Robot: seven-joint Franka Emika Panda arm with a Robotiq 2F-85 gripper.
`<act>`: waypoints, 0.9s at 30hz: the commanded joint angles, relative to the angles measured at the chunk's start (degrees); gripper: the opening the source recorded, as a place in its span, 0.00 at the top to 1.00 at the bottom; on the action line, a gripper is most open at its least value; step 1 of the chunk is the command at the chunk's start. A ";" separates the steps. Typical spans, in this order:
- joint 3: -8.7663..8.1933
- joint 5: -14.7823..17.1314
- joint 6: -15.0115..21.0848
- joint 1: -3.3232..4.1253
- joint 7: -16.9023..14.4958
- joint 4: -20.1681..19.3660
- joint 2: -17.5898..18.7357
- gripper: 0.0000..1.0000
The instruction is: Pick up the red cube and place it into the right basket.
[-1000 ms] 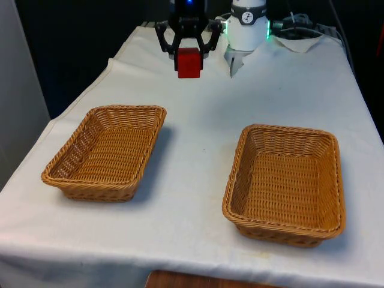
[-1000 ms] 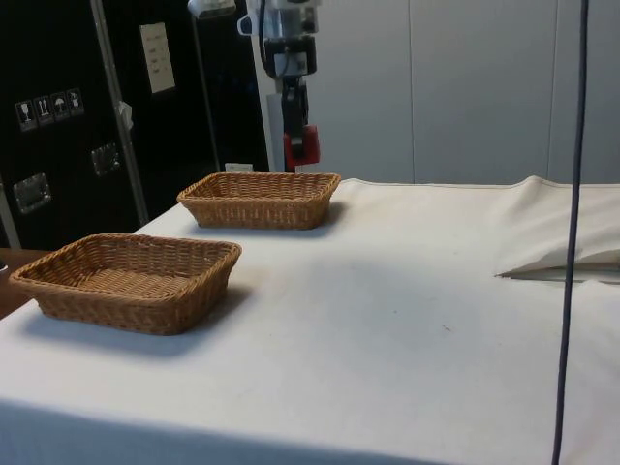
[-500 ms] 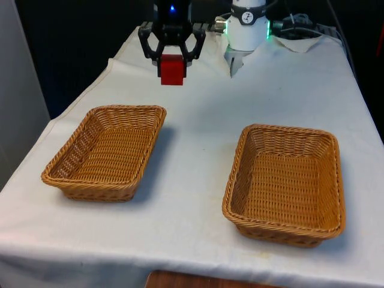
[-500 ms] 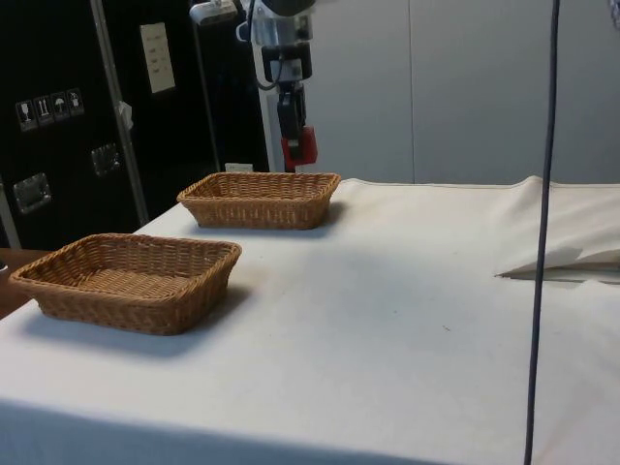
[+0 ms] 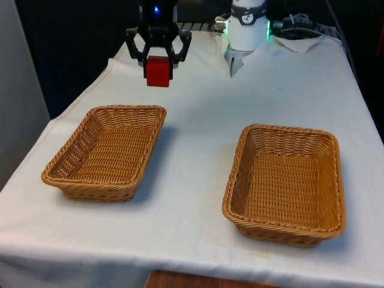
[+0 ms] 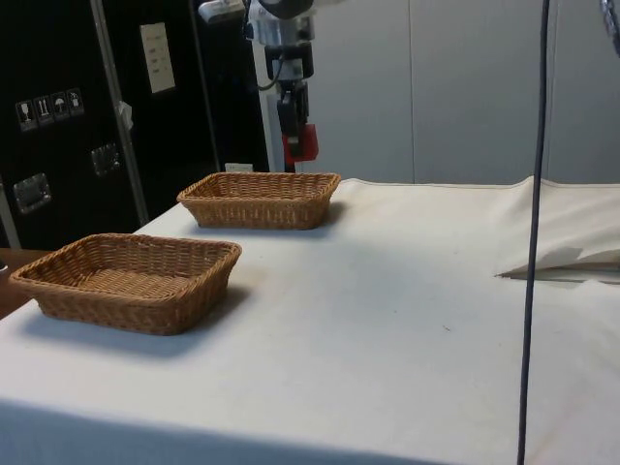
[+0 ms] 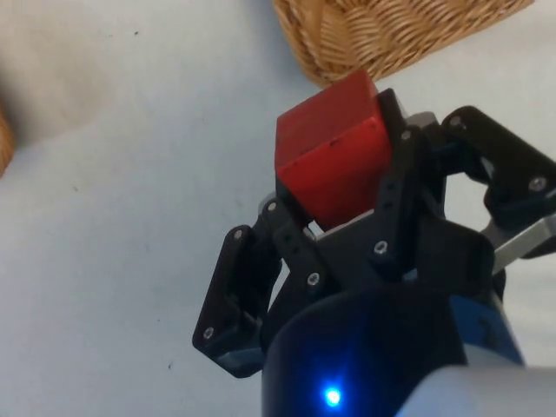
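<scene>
Two wicker baskets nearest: one on the front view's right, another on its left, well apart on the white cloth. Beyond the left one, gripper pointing straight down, well above the cloth; clamped on red cube, carried in the air past that basket's far rim.

Cube partly covered by gripper fingers; basket cut off at wrist picture's edge; arm cropped above.

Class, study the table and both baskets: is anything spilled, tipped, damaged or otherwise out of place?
Nothing stands out. Both wicker baskets sit upright and intact on the white cloth, and the gripper holds the red cube above the table.
</scene>
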 commanded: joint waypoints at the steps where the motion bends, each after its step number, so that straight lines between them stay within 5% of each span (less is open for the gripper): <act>1: -0.06 0.34 0.23 -0.06 0.00 0.11 0.23 0.99; 9: -0.23 5.21 2.01 -1.32 -2.29 1.83 3.38 0.99; 10: -0.92 4.47 1.78 -0.57 -1.72 1.60 3.32 0.99; 11: -1.03 5.27 1.95 -0.63 -2.12 1.83 3.78 0.99; 13: -0.57 8.14 2.58 -1.55 -3.78 2.81 5.27 0.99; 19: -1.55 10.43 2.58 -0.97 -4.58 4.01 7.22 0.99; 26: -1.09 11.69 2.92 -1.83 -5.16 4.98 8.25 0.99; 27: -1.72 11.00 2.81 -1.20 -4.58 4.58 7.96 0.99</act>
